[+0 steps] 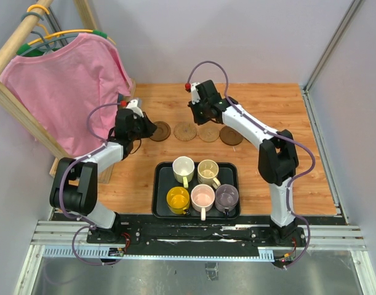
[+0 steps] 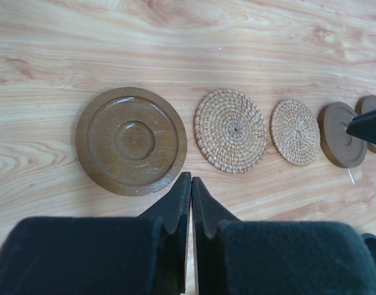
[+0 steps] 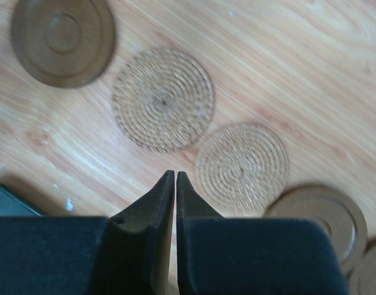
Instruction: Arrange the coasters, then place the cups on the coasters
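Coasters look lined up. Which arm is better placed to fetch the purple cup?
Probably the right: the purple cup sits at the tray's near right corner, on that arm's side, and the right pincer is shut, holding nothing.

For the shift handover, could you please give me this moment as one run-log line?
coasters: row on table | cups: all five in tray | left gripper: shut, empty | right gripper: shut, empty

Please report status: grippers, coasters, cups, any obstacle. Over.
Jaws shut and empty on left gripper and right gripper, by the coasters, laid in a row. All five cups in the black tray. Nothing in the way.
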